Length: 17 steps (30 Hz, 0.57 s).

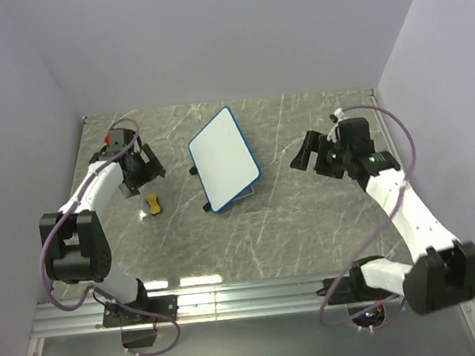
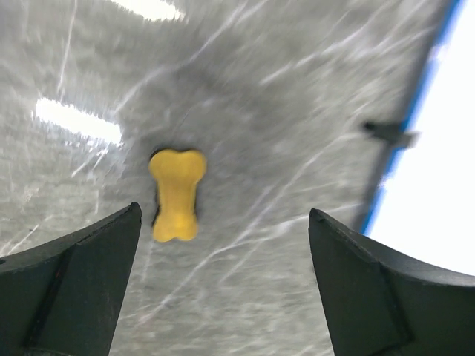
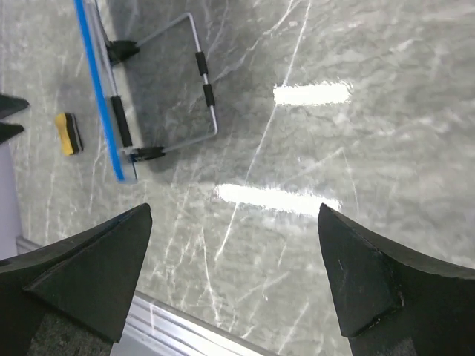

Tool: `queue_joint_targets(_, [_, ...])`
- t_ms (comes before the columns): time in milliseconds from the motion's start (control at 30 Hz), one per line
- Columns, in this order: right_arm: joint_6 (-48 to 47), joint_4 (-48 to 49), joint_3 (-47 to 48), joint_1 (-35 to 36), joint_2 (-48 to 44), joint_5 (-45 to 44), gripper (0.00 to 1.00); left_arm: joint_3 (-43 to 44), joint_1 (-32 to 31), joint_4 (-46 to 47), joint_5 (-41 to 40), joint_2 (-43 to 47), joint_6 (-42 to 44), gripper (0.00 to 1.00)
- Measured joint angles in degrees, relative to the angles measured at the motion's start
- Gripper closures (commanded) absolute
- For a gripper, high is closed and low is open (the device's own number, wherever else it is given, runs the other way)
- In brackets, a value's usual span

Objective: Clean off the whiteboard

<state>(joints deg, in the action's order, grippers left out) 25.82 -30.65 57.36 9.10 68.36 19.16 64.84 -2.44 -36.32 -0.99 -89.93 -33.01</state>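
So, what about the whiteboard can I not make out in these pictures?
1. Top view: whiteboard too small to show faint marks.
2. Left wrist view: blurred; the frame's right edge cuts it off.
3. Right wrist view: only its edge and wire stand show; its face is turned away.

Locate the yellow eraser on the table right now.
In the top view the yellow eraser lies on the table, left of the whiteboard and just on the near side of the open left gripper.

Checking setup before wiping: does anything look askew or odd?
The whiteboard sits askew to the table edges, propped on its wire stand, and its face looks blank from above. The yellow eraser lies left of it. Nothing spilled or damaged.
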Motion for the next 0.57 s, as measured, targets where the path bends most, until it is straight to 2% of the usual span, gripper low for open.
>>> queue_joint_targets(133, [1.6, -1.3, -1.7, 0.0, -10.3, -3.5, 0.00, 4.5, -0.7, -0.6, -0.4, 0.0, -2.1, 0.04])
queue_joint_targets(333, [5.6, 2.0, -1.6, 0.0, -25.9, -4.9, 0.00, 6.6, -3.9, -1.6, -1.6, -0.2, -4.3, 0.05])
queue_joint_targets(433, [6.9, 3.3, -1.4, 0.0, -30.0, -4.7, 0.00, 8.8, -5.8, -2.4, -3.1, -0.9, -4.9, 0.04])
queue_joint_targets(567, [8.1, 2.6, -0.4, 0.0, -30.3, -4.8, 0.00, 10.9, -6.9, -2.5, -5.0, -1.1, -6.0, 0.02])
